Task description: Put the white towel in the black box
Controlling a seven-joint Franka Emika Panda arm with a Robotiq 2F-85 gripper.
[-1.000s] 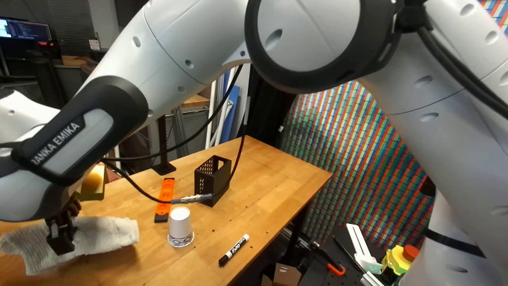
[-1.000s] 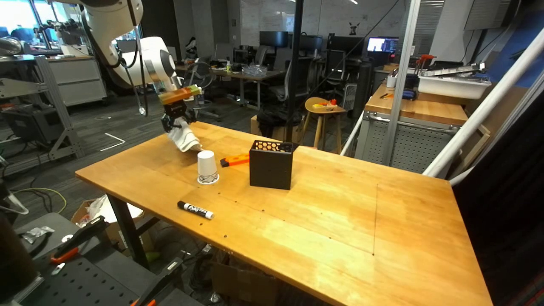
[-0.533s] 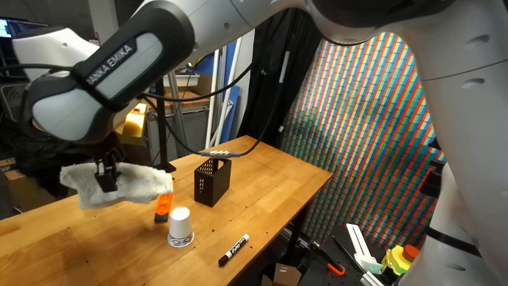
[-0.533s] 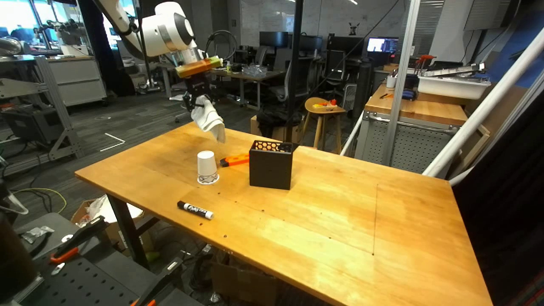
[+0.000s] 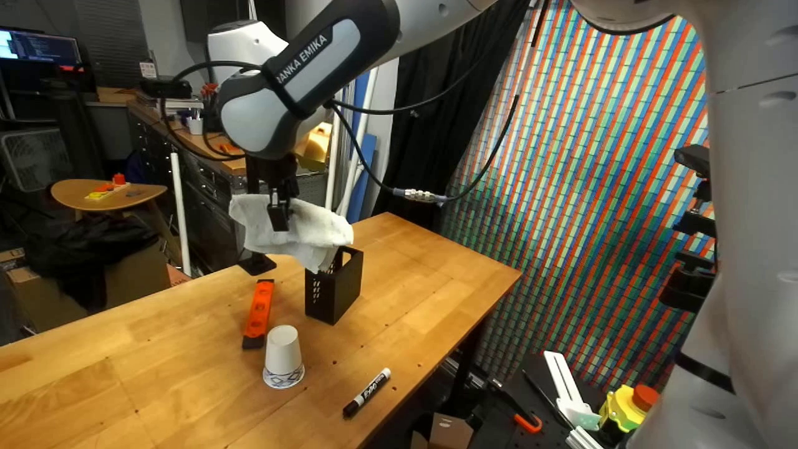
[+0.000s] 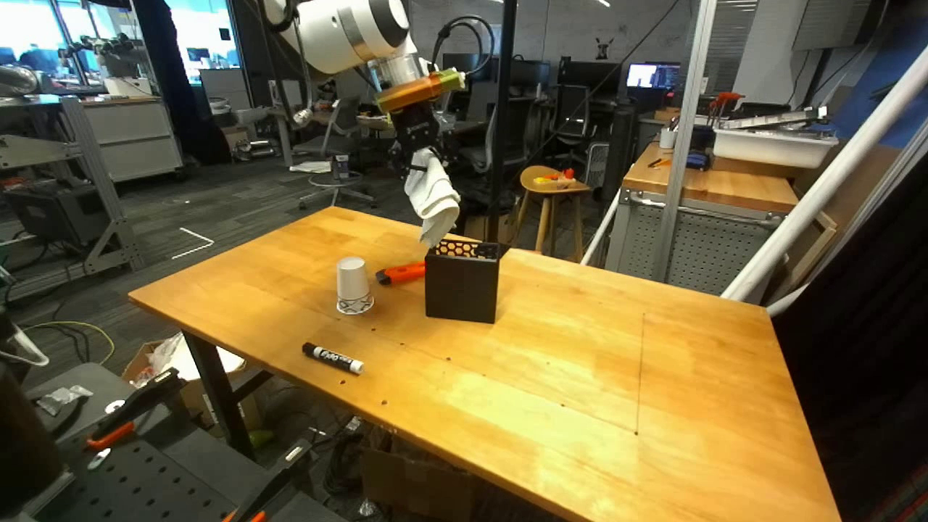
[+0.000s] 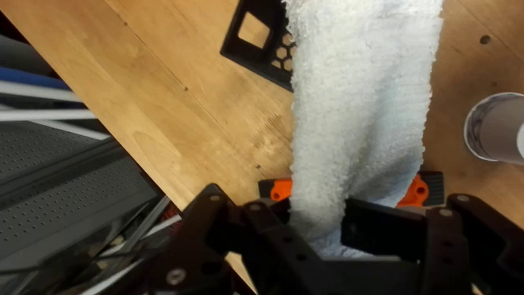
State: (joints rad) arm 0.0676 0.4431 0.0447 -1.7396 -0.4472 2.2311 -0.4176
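My gripper (image 5: 279,217) is shut on the white towel (image 5: 321,227) and holds it above the table. The towel droops, folded, from the fingers. The black box (image 5: 346,290) stands upright on the table. In an exterior view the towel's low end (image 6: 438,210) hangs at the box's (image 6: 462,286) upper left rim; I cannot tell whether it touches. In the wrist view the towel (image 7: 360,102) runs up from between the fingers (image 7: 317,217) and covers much of the box (image 7: 260,61). The box's inside is mostly hidden.
An upside-down white paper cup (image 6: 354,286) and an orange level (image 5: 259,312) are beside the box. A black marker (image 6: 333,359) lies near the table edge. A dark post (image 6: 500,145) rises behind the table. A cable (image 5: 424,196) hangs from the arm.
The gripper has lifted the towel off the table and carried it over to the black box. The box, cup, level and marker have not moved.
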